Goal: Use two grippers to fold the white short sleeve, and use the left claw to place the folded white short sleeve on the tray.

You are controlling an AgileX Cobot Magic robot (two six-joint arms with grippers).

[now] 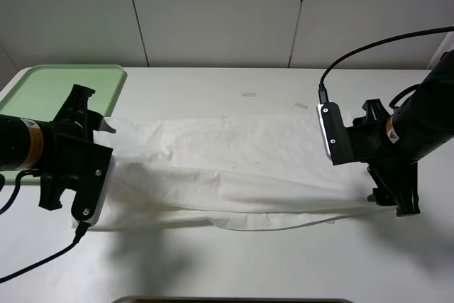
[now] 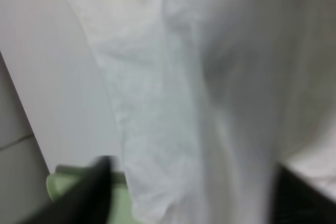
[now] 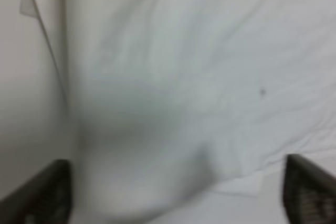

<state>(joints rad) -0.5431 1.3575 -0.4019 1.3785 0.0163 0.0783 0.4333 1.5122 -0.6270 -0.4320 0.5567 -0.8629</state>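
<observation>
The white short sleeve (image 1: 234, 172) lies on the table as a long wrinkled band folded lengthwise, running left to right. My left gripper (image 1: 71, 150) is over its left end, beside the tray (image 1: 50, 90). In the left wrist view the left gripper (image 2: 194, 192) is open, with its fingers (image 2: 86, 192) wide apart, the shirt (image 2: 173, 103) between them and a bit of green tray (image 2: 58, 187) at one side. My right gripper (image 1: 383, 157) is over the shirt's right end. In the right wrist view the right gripper (image 3: 176, 192) is open, with the cloth (image 3: 173, 93) between its fingers (image 3: 44, 192).
The pale green tray sits at the table's far left corner with nothing on it. Two small white tape strips (image 1: 248, 94) (image 1: 301, 106) lie on the table behind the shirt. A dark object edge (image 1: 234, 300) shows at the table's front.
</observation>
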